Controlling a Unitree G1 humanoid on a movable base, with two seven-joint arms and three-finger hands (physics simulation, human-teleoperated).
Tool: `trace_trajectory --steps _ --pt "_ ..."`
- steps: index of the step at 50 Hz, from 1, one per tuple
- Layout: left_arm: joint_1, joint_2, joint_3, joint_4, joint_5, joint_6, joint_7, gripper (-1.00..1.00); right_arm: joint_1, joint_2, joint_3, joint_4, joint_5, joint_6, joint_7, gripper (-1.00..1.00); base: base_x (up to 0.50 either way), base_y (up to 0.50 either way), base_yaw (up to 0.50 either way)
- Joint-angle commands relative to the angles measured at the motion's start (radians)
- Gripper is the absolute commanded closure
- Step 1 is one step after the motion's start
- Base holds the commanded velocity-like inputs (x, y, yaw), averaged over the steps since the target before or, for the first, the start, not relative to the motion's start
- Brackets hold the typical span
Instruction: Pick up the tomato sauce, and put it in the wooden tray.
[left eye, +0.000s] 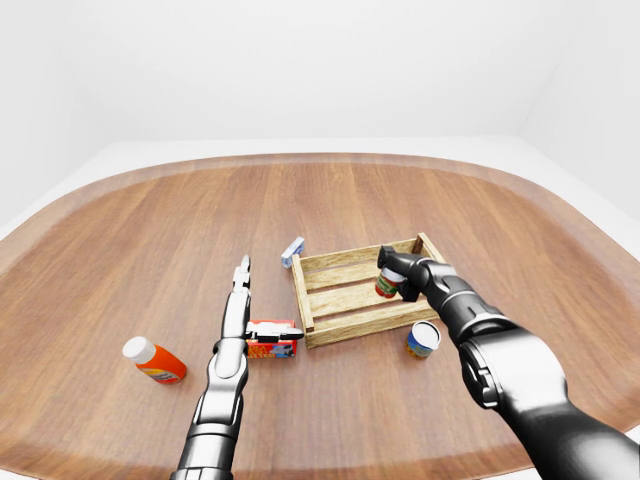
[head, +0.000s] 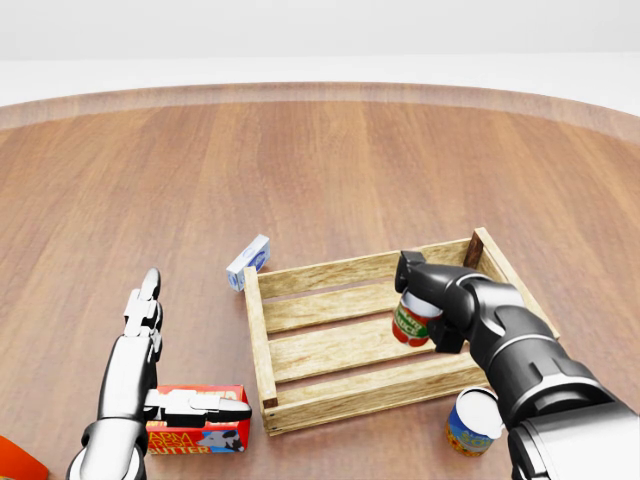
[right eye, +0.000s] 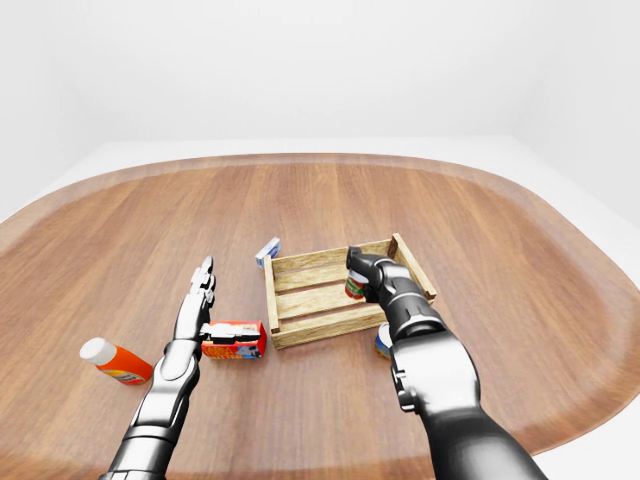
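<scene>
The tomato sauce can (head: 411, 322), red and green with a white top, is tilted inside the right part of the wooden tray (head: 262, 344). My right hand (head: 428, 305) is shut on the can, fingers wrapped over its top and side. Whether the can rests on the tray's slats cannot be told. At the lower left of the head view, my left hand (head: 150, 330) is open with flat fingers pointing up, its thumb lying over a red butter box (head: 200, 432).
A small blue and white carton (head: 248, 262) lies just outside the tray's upper left corner. A blue and yellow can (head: 472, 421) stands below the tray's right end. An orange bottle (left eye: 155, 361) lies on the wooden table (left eye: 150, 240), far left.
</scene>
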Motion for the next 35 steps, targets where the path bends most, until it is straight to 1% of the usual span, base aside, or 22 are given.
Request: trace_trajectory --steps 1,2,3,4,15,35 --pt "-0.002 0.000 0.000 0.003 0.000 0.000 0.000 -1.00 0.007 0.001 -0.009 -0.009 -0.155 0.000 -0.025 1.00 0.00 0.00 0.00" --pt "-0.002 0.000 0.000 0.003 0.000 0.000 0.000 -1.00 0.004 0.001 -0.005 -0.009 -0.163 0.000 -0.078 1.00 0.00 0.00 0.00" --pt "-0.002 0.000 0.000 0.004 0.000 0.000 0.000 -1.00 -0.001 0.001 -0.011 -0.009 -0.159 0.000 -0.099 0.06 0.00 0.00 0.00" --pt "-0.002 0.000 0.000 0.004 0.000 0.000 0.000 -1.00 -0.002 0.001 -0.015 -0.009 -0.154 0.000 -0.078 -1.00 0.00 0.00 0.00" --pt "-0.002 0.001 0.000 0.006 0.001 0.000 0.000 -1.00 0.013 0.003 -0.009 -0.007 -0.174 0.000 -0.081 -1.00 0.00 0.00 0.00" --pt "-0.001 0.000 -0.001 0.006 0.002 0.000 0.001 -1.00 0.016 -0.005 -0.014 -0.009 -0.166 0.000 -0.071 -1.00 0.00 0.00 0.00"
